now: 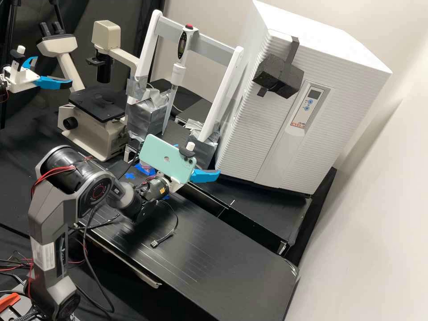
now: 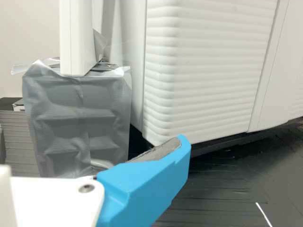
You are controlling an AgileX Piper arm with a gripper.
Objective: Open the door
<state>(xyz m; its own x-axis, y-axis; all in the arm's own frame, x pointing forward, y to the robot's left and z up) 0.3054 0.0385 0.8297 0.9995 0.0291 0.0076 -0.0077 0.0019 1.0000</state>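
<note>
Out in front of the white cabinet point(image 1: 352, 67) is a mint-green phone point(image 1: 162, 156); closer to it, the gripper point(image 1: 202, 159) hangs with its blue fingers point(image 1: 205, 176) wide apart. A white frame point(image 1: 196, 39) stands beside the cabinet. On the cabinet's front, the door point(image 1: 249, 138) is closed, a black block point(image 1: 278, 76) strapped high up.

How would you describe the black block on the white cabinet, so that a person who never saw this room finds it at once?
Find the big, ribbed white cabinet in the high view. High on its front, beside the pale control panel, a dark strap holds the block. Unlike the flat panel, it is black, rough and juts out.
</note>
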